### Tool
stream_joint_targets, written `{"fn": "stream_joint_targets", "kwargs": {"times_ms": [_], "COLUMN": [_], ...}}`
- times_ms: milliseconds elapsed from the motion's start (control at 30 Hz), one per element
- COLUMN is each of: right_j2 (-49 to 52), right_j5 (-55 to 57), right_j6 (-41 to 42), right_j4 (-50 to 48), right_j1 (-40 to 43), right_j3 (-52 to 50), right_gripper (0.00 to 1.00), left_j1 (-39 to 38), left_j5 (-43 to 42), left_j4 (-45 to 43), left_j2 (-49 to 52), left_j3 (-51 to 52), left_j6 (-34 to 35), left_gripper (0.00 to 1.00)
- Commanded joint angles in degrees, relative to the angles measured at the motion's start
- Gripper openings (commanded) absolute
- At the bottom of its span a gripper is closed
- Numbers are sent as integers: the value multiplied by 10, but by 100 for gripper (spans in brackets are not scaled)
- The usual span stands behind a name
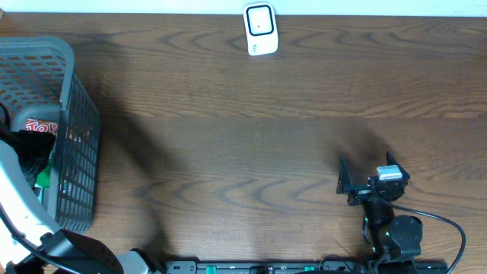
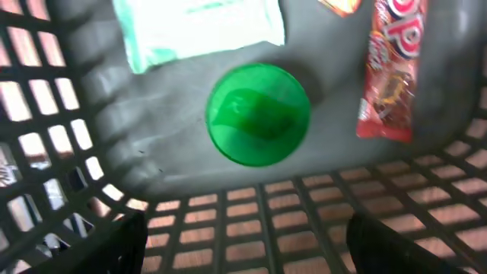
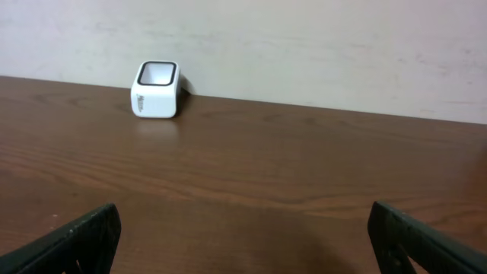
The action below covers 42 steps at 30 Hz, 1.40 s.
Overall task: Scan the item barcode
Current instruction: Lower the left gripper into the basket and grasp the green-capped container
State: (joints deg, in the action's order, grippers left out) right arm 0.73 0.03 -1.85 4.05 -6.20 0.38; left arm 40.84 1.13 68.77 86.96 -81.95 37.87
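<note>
Left pincer [image 2: 247, 236] agape over green round item [image 2: 259, 114] in basket [image 2: 137, 133]

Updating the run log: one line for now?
left hand open in basket above green disc | right hand open, empty | scanner untouched

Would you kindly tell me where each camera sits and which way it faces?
Overhead: above the table, facing straight down; left arm and right arm show.
Left wrist: over the basket, facing down at a green round item; open left gripper frames the bottom.
Right wrist: low over the table, facing the white scanner; open right gripper frames the bottom.
Shared: overhead and right wrist both show the scanner.
</note>
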Motion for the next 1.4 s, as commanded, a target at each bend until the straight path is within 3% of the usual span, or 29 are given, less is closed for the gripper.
{"fn": "stream_joint_targets", "kwargs": {"times_ms": [0, 500, 867, 1367], "right_j2": [0, 0, 0, 0], "right_j5": [5, 5, 5, 5], "right_j6": [10, 10, 10, 10], "right_j4": [2, 2, 2, 2], "right_j1": [-2, -2, -2, -2], "right_j3": [-1, -1, -1, -1], "right_gripper": [99, 99, 99, 99], "left_j1": [4, 4, 7, 7], "left_j5": [45, 47, 91, 90], "left_j4": [-7, -68, -61, -61], "left_j2": [-1, 87, 138, 179], "left_j3": [8, 8, 9, 17], "left_j6": [19, 19, 18, 19], "left_gripper": [84, 84, 84, 85]}}
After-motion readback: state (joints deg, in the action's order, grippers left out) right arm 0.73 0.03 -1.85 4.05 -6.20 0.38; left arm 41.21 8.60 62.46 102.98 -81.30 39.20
